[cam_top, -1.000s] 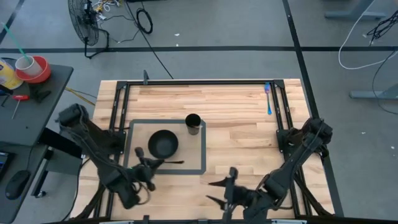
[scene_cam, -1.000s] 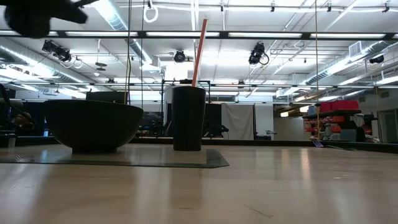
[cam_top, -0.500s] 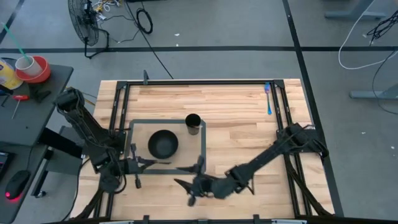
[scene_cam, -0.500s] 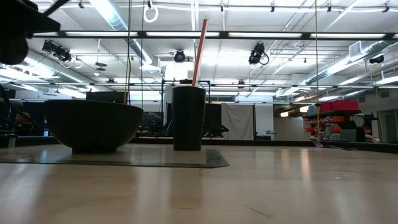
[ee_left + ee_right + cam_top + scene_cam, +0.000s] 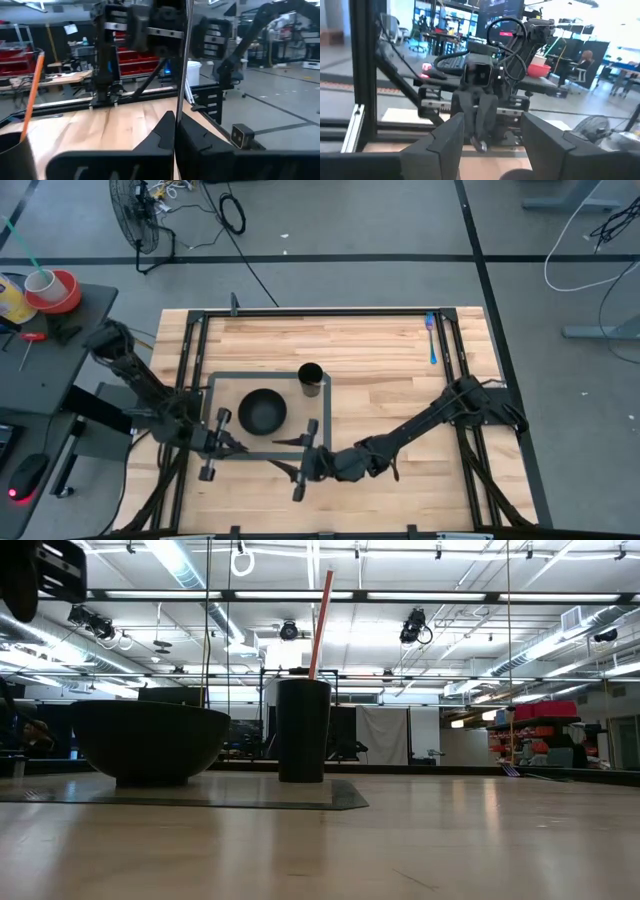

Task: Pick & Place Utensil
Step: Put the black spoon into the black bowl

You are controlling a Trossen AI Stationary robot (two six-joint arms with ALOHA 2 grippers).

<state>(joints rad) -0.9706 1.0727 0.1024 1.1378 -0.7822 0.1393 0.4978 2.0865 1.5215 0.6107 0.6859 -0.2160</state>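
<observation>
My left gripper (image 5: 232, 443) hovers over the mat's near edge, shut on a thin dark utensil (image 5: 272, 443) that points toward the table's right. In the left wrist view the utensil (image 5: 182, 75) rises past the shut fingers. My right gripper (image 5: 292, 457) faces it from the right, open. Its fingers (image 5: 447, 142) are still short of the utensil's rounded free end (image 5: 480, 145), and I see no touch. A black bowl (image 5: 262, 411) and a black cup (image 5: 311, 379) holding an orange straw (image 5: 321, 622) stand on a grey-bordered mat (image 5: 325, 430). My left gripper pinches the utensil's shaft (image 5: 175, 131) between its two fingers. The utensil runs along the fingers and sticks out past their tips toward the table's right. It is lifted clear of the table, over the mat's near edge.
A blue utensil (image 5: 431, 340) lies by the table's far right corner. Black frame rails (image 5: 448, 350) run along the left, right and far edges. Bare wood (image 5: 390, 400) stretches right of the mat. Off the table's left stands a side table (image 5: 50, 330) with a cup.
My right gripper has swept from the table's near right toward the left, coming in front of the left gripper, still short of the utensil's free end. My left gripper has shifted slightly left and risen, keeping hold of the utensil.
</observation>
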